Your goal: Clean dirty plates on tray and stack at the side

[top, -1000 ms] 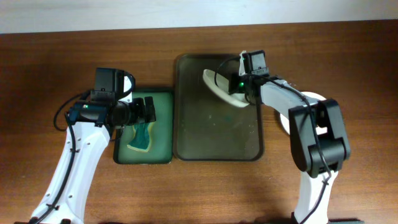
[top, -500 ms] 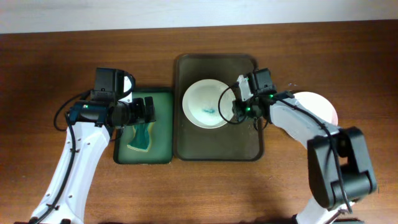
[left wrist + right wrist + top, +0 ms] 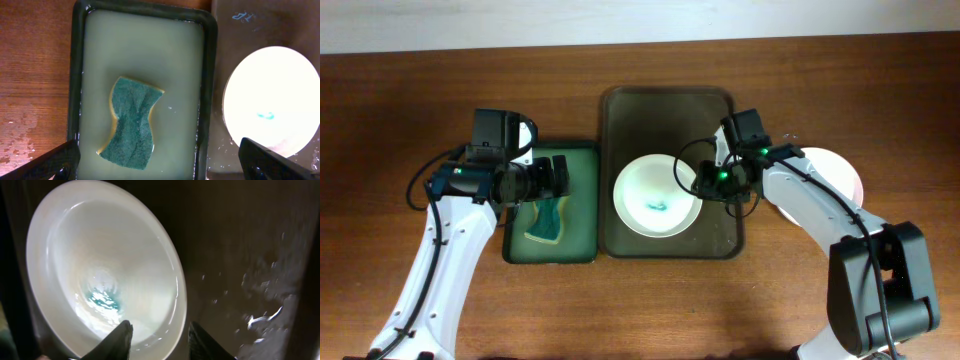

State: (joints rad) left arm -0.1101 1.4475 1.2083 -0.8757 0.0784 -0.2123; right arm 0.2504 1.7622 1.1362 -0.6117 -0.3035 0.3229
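Note:
A white plate (image 3: pixel 655 195) with a blue stain (image 3: pixel 658 207) lies flat on the dark brown tray (image 3: pixel 665 100). My right gripper (image 3: pixel 705 183) is at the plate's right rim. In the right wrist view the fingers (image 3: pixel 160 337) are apart and straddle the rim of the plate (image 3: pixel 100 270), one inside, one over the tray (image 3: pixel 250 255). My left gripper (image 3: pixel 558 180) is open and empty above the green basin (image 3: pixel 582 150), over the green sponge (image 3: pixel 546 220). In the left wrist view the sponge (image 3: pixel 132 122) lies in soapy water, with the plate (image 3: pixel 272 100) at the right.
A clean white plate (image 3: pixel 835 170) sits on the table right of the tray, partly under my right arm. The tray is wet around the plate. Bare wooden table lies in front of and behind the tray and the basin.
The plate, held tilted at the tray's far end a second ago, has come down flat and moved toward the tray's front. My right gripper moved with it. The left arm has not moved.

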